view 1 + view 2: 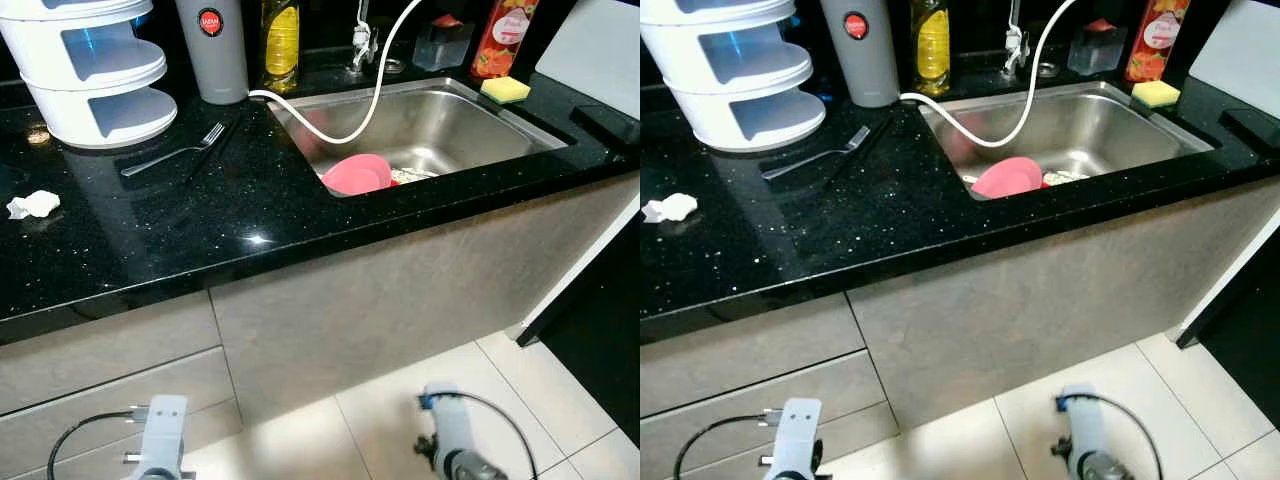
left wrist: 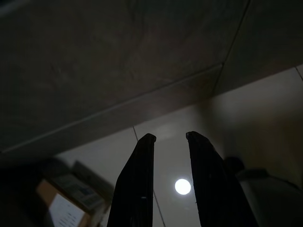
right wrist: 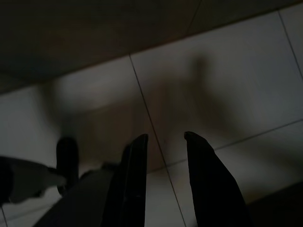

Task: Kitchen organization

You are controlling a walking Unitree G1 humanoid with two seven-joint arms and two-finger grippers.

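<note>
The fork (image 1: pixel 176 152) lies on the bench, handle toward your left arm, far above both grippers; the left fingers (image 2: pixel 137 184) and right fingers (image 3: pixel 135 184) hang released, grasping nothing

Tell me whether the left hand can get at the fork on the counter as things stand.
Probably yes: the fork lies bare on the countertop, nothing over it. The left hand hangs in front of the drawers, so it must rise first.
</note>
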